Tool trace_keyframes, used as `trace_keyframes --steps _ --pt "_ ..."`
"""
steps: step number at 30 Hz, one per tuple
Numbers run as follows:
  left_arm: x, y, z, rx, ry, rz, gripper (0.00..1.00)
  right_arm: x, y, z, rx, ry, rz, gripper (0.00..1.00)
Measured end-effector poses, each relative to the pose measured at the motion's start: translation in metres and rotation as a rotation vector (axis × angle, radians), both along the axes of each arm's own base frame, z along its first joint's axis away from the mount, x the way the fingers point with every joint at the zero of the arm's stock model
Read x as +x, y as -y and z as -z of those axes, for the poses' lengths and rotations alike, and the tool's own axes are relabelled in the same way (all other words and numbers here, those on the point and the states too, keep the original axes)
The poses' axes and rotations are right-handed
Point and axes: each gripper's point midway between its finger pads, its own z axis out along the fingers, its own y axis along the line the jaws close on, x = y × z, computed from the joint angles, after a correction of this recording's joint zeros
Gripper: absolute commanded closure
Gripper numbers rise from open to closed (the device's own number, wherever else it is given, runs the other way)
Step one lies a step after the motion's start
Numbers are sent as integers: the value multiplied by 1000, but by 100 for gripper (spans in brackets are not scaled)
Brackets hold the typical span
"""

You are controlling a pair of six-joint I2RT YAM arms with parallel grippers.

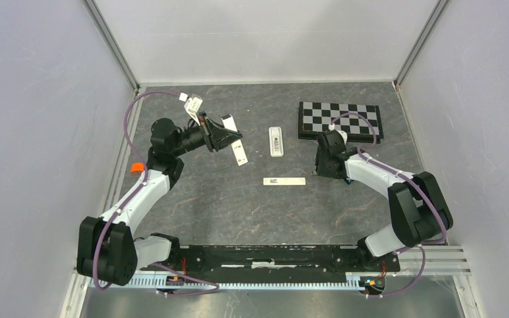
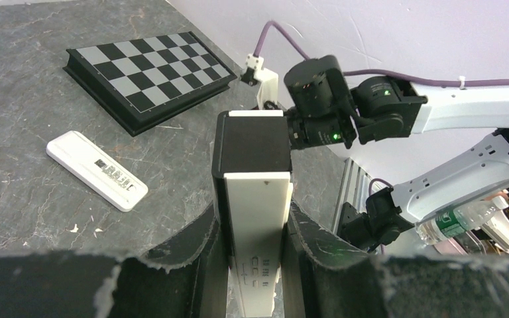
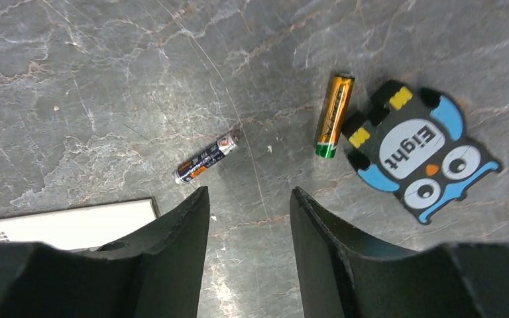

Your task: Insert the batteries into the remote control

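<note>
Remote control (image 1: 276, 141) is the long black-and-white bar (image 2: 258, 212) clamped in the left jaws above the worktop; it looks a light, stiff, smooth shell, best pinched across its long edges. Further right, the slim battery (image 3: 205, 158), hard, slick and apt to roll, lies just ahead of the parted, empty right jaws: grip it mid-length

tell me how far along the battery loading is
Nothing looks done: the remote control is held up off the table in the left gripper, and a slim battery lies loose on the table. In hand: the right gripper is open close to that battery; the left gripper is shut on the white-and-black remote. To do: grasp the battery, reach the remote's recess, load it.
</note>
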Motion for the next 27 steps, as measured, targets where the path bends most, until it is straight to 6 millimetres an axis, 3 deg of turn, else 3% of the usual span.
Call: trace_keyframes --steps 13,20,27 --pt "-6 0 -1 -3 19 19 89 5 -10 17 83 -16 165 44" --pt "-7 0 1 -2 14 20 89 16 -12 17 82 -8 197 45" --pt "-5 0 2 2 16 13 89 28 -21 8 107 26 184 37"
